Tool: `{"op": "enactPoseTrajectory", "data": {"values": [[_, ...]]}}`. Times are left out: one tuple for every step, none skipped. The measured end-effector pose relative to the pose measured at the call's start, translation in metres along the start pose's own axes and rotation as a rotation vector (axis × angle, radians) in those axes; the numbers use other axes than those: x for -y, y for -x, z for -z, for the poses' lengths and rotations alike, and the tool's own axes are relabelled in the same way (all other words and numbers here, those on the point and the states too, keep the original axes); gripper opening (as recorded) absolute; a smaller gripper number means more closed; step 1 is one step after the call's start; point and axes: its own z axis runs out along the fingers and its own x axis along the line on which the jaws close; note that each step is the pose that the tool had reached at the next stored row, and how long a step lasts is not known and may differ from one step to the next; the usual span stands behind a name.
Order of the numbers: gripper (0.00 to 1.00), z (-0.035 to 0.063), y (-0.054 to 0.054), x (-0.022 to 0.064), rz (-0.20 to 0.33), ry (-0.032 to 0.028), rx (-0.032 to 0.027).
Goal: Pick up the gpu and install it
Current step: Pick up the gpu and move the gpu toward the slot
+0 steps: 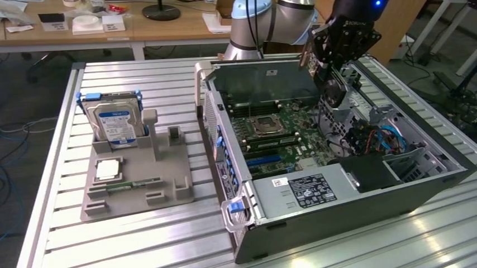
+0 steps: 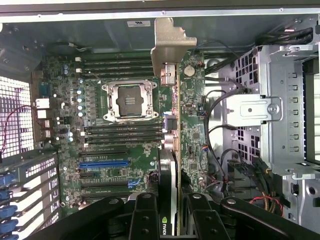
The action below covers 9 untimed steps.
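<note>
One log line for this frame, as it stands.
gripper: shut on gpu | gpu: edge-on, over motherboard in open case | install: not seated

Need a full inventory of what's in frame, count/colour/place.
gpu: 1, black with metal end bracket, held edge-on over the open case
computer case: 1, dark grey, side open, exterior view's right
motherboard: 1, green, inside the case
hard drive: 1, silver with blue label, upright in the fixture
fixture: 1, grey, on the table at exterior view's left of the case
memory stick: 1, green, lying flat in the fixture
table: 1, silver, slatted, under everything
tool: 1, black, shut on the gpu
arm: 1, silver and blue, behind the case
</note>
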Motion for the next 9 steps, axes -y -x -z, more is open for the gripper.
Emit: {"op": "enactPoseTrajectory", "data": {"values": [[0.27, 0.0, 0.0002, 0.0, 0.0, 0.0, 0.0], [0.27, 0.0, 0.0005, 0.0, 0.0, 0.0, 0.0], [0.27, 0.0, 0.0008, -0.0001, 0.0, 0.0, 0.0], [0.27, -0.0001, 0.0011, -0.0001, 0.0, 0.0001, 0.0], [0.27, -0.0001, 0.0016, -0.0001, 0.0, 0.0001, 0.0], [0.27, -0.0001, 0.0019, -0.0001, 0.0, 0.0001, 0.0], [0.27, -0.0001, 0.0019, -0.0001, 0.0, 0.0001, 0.0001], [0.27, -0.0001, 0.0019, -0.0001, 0.0, 0.0001, 0.0], [0.27, -0.0001, 0.0019, -0.0001, 0.0, 0.0001, 0.0]]}}
